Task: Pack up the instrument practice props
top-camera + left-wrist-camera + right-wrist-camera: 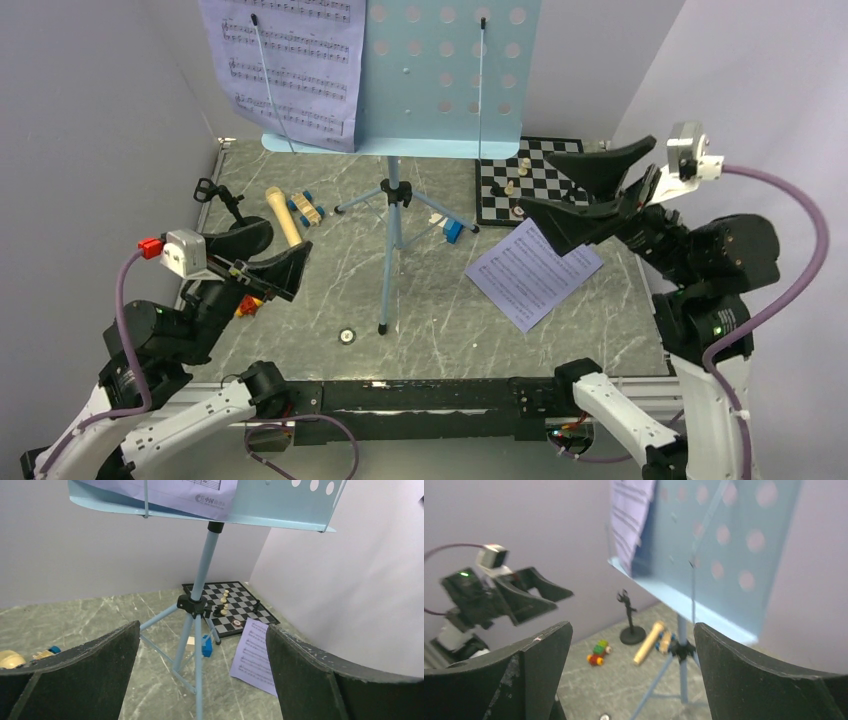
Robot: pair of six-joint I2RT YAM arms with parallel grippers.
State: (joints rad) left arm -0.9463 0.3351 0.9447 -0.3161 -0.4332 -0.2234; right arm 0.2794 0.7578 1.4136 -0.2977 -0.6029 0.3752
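Note:
The light-blue perforated music stand [440, 70] stands on tripod legs [392, 200] at the table's middle, also in the left wrist view [202, 580] and right wrist view [724, 555]. One lavender page [285, 60] rests on its desk. Another lavender page [533, 270] lies flat on the table at the right [255, 655]. The tan microphone [283, 215] lies at the back left [649, 642]. The black mic stand [630, 620] stands beside it [222, 198]. My left gripper [270, 255] is open and empty at the left. My right gripper [575, 190] is open and empty, raised above the flat page.
A black-and-white chessboard [535, 180] with pieces lies at the back right. Small blue and tan blocks [452, 228] sit by the tripod legs. A toy car [599, 652] sits at the left. Grey walls close in the back and sides.

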